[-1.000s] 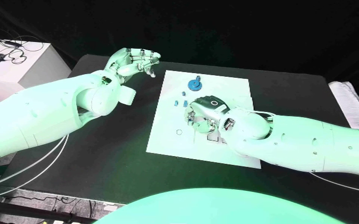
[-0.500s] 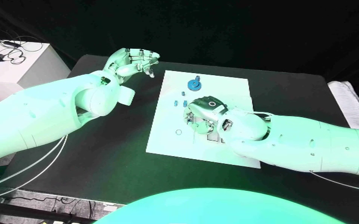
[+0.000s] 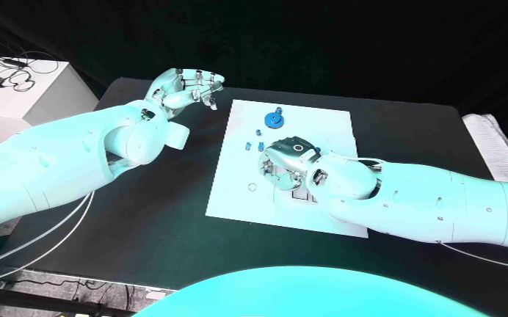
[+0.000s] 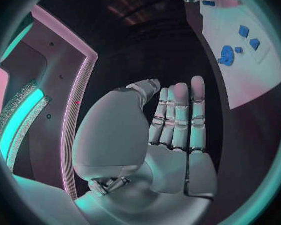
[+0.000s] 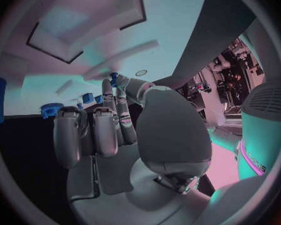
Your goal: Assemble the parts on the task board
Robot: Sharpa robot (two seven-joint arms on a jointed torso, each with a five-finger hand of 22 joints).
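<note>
- The right silver many-fingered hand (image 3: pixel 284 161) hovers low over the middle of the flat white rectangular task board (image 3: pixel 328 122). In the right wrist view its fingers (image 5: pixel 109 117) reach down toward the plate, and a small blue part (image 5: pixel 114 78) sits at their tips against the thumb. It looks pinched there, though I judge this rather than see it plainly.
- Just under that hand, rectangular outlines (image 3: pixel 302 194) are marked on the board. What lies in them is hidden by the hand.
- A faint small ring (image 3: pixel 253 186) lies on the board's left side, apart from the hand.
- Beyond the hand, a row of tiny blue pegs (image 3: pixel 252 144) stands on the board. Farther still sits a round blue gear-like disc (image 3: pixel 274 119), with a small blue piece (image 3: pixel 280 109) near the far edge.
- The left silver hand (image 3: pixel 191 88) hangs over the black table (image 3: pixel 158 207) off the board's far left corner, fingers loosely curled and apart, holding nothing.
- Risk, as I judge it: the part may slip from so light a pinch, or the lowered hand may knock the nearby pegs.
</note>
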